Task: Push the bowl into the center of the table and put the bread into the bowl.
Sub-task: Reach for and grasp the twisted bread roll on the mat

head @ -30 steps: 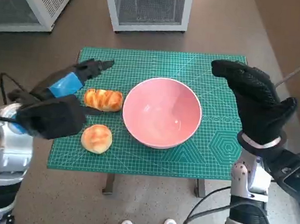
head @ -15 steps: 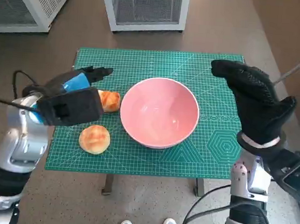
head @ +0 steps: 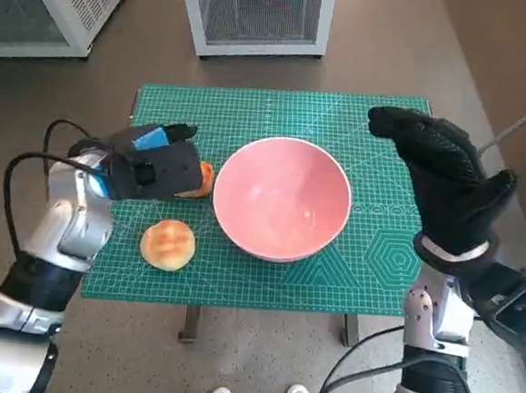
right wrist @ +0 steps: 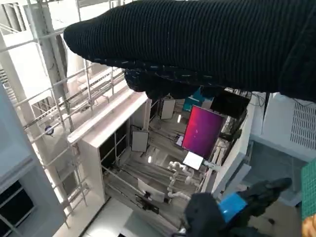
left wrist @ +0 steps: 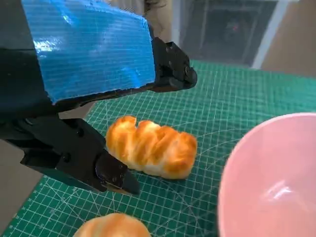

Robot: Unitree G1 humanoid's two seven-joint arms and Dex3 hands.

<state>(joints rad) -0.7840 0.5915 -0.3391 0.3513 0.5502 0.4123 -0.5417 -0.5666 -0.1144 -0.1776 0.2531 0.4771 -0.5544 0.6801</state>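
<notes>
Beside my pink bowl, golden braided loaf, glossy ridged crust, my left hand fingers spread near it, not gripping, my right hand raised, empty.

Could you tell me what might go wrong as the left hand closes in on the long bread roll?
The left hand nears the long bread roll with fingers apart; the roll lies close beside the pink bowl, so a finger could catch the rim and shift it. The round bun nearby could be nudged too.
</notes>
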